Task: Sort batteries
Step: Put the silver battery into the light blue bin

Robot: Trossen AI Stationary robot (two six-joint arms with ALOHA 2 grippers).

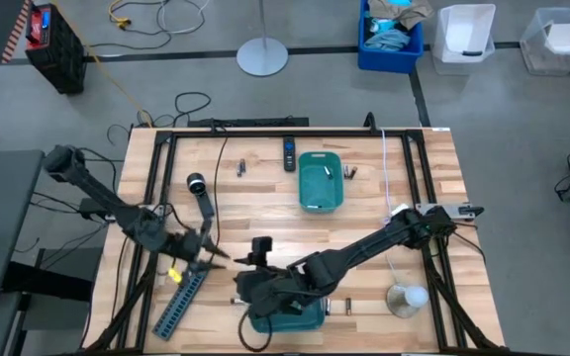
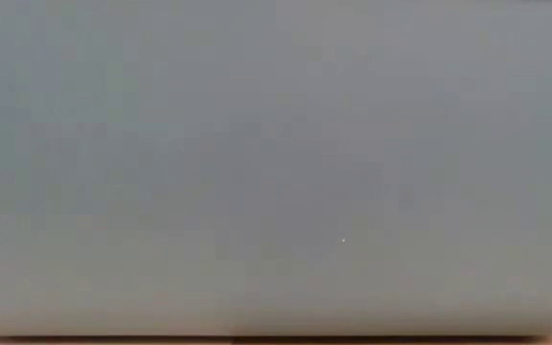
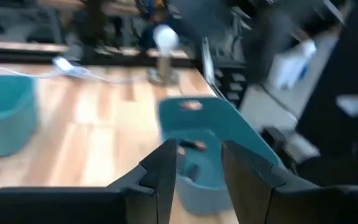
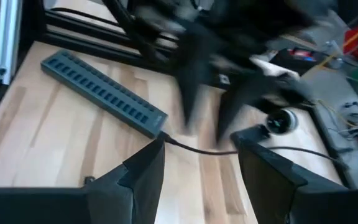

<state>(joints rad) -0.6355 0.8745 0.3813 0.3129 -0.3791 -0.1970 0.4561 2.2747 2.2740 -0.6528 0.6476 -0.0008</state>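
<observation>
Batteries lie loose on the wooden table: small ones at the far left [image 1: 240, 168], beside the far teal tray [image 1: 350, 173] and near the front edge [image 1: 345, 306]. Two more [image 3: 194, 145] lie inside the near teal tray [image 3: 210, 124]. My left gripper [image 1: 214, 257] hovers left of that tray, pointing at it, fingers apart [image 3: 197, 162] with nothing visible between them. My right gripper [image 1: 245, 287] is open [image 4: 201, 158] above the table at the near tray's left end [image 1: 265, 318], facing the left arm. The low view is blank grey.
A grey power strip [image 1: 181, 302] lies at the near left, its cable [image 4: 197, 149] running under my left gripper. A second teal tray [image 1: 320, 181] and a black remote [image 1: 289, 153] sit at the far middle. A small lamp [image 1: 406, 297] stands at the near right.
</observation>
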